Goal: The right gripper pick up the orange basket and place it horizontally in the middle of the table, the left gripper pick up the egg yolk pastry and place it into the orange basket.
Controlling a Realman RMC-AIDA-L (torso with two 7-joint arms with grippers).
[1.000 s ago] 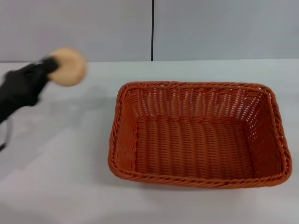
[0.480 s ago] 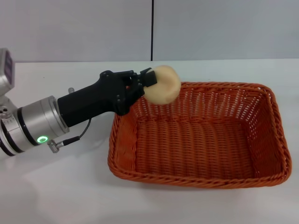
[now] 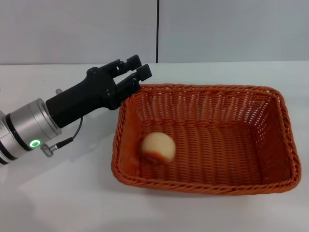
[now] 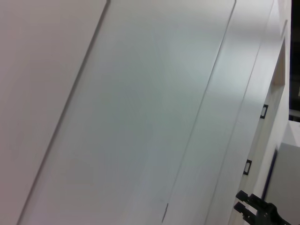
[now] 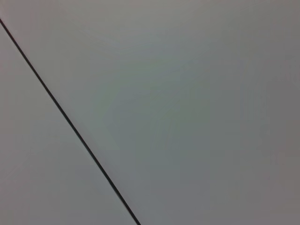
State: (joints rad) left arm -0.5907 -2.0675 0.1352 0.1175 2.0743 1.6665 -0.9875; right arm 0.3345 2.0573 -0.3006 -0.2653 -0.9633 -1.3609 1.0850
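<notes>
Pastry in the basket — fingers apart

The egg yolk pastry [image 3: 158,147] lies inside the orange basket [image 3: 285,135] near its left wall, below and clear of the left gripper [image 3: 136,74], whose spread, empty fingers hover over the basket's far-left corner.

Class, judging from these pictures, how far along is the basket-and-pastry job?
Done: the basket lies lengthwise mid-table, and the pastry is inside it, near its left end. In hand: the left tool hangs open above the basket's left rim. Left: probably only pulling that arm back.
</notes>
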